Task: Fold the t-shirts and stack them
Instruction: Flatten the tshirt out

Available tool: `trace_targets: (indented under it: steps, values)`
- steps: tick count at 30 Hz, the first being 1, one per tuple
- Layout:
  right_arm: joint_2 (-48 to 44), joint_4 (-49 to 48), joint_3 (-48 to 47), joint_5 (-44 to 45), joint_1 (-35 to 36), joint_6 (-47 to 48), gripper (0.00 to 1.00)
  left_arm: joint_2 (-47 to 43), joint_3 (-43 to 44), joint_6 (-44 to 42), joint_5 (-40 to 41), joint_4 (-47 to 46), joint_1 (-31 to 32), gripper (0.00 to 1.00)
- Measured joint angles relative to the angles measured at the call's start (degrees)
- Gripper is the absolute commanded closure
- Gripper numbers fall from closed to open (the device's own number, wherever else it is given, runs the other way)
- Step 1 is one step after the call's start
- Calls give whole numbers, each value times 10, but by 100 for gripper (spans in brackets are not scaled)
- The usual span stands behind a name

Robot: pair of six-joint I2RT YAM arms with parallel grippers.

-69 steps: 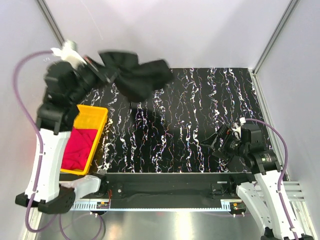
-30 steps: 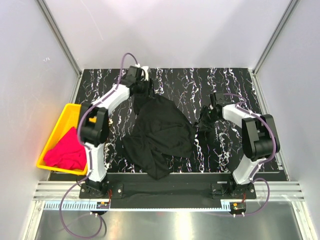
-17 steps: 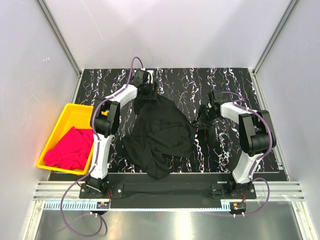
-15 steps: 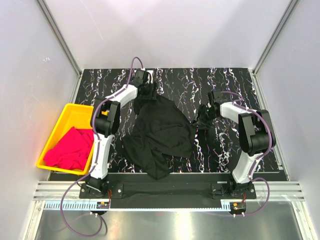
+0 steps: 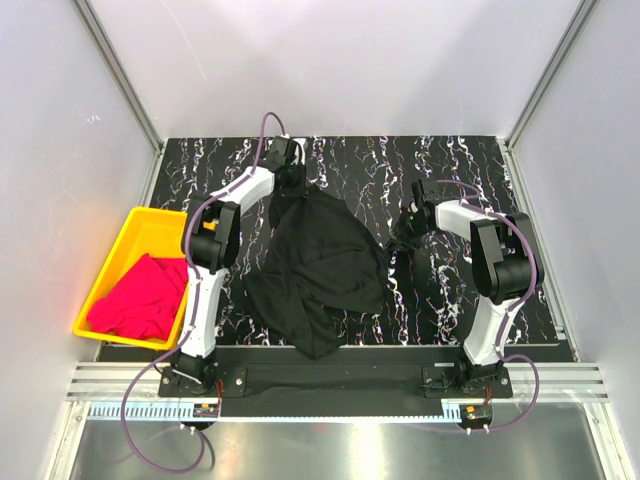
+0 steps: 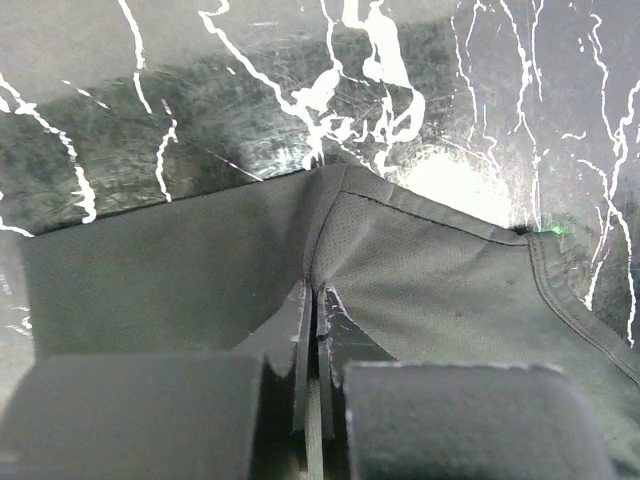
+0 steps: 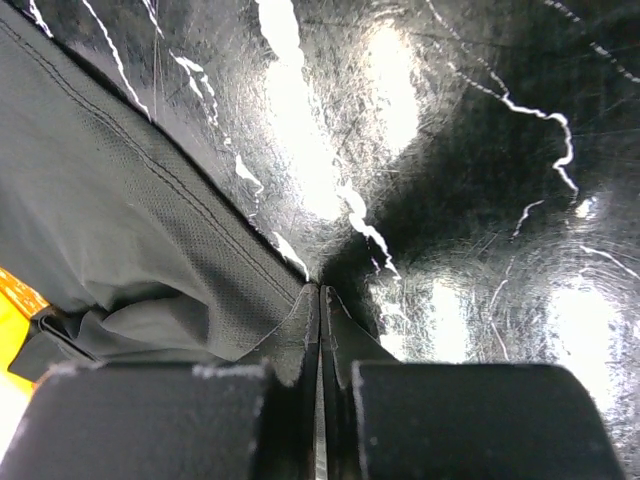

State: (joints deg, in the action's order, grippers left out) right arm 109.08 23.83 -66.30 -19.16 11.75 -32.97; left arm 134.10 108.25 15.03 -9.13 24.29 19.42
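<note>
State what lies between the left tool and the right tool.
The black t-shirt lies there on the table, pinched by left tool and right tool; top view.

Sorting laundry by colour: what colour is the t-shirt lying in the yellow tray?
The t-shirt is bright magenta-pink, clearest in the top external view.

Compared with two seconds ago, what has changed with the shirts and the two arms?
The black t-shirt, earlier held aloft by the left end effector, now lies crumpled on the table, still pinched at its far edge. The right end effector came in and shut on its right edge. The pink t-shirt stayed in the yellow tray.
</note>
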Motion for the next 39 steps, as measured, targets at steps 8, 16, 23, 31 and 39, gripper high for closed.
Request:
trace_targets:
  steps: [8, 16, 23, 31, 39]
  values:
    - [-95, 34, -11, 22, 1, 9, 100, -74, -1, 10, -6, 38, -27, 100]
    - [-284, 38, -74, -36, 46, -2, 100, -366, -1, 6, -27, 37, -41, 100]
    - [-449, 29, -44, -105, 66, 16, 67, -619, -53, 21, -108, -26, -38, 100]
    - [-470, 15, 20, -156, 66, 6, 63, -760, -215, 130, -199, -138, -34, 100]
    - [-555, 14, 191, -143, 66, -72, 63, -818, -660, 253, -206, -117, 37, 100]
